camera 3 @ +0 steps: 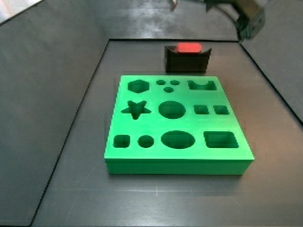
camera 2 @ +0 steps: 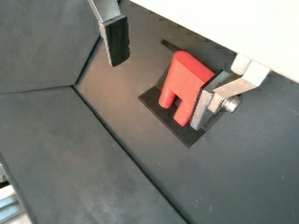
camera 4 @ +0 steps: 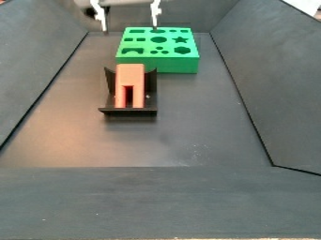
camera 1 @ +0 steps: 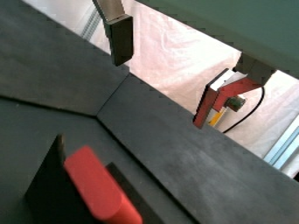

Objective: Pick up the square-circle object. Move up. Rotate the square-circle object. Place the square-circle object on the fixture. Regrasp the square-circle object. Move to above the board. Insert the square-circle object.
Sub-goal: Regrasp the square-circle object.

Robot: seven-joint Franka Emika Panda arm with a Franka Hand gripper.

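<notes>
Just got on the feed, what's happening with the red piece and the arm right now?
The red square-circle object sits on the fixture, not held by anything. The Franka's pincer hangs above it, raised clear of the piece, with its fingers apart and nothing between them. The green board lies nearby with its holes unfilled, so the regrasp and insertion are not yet done.
</notes>
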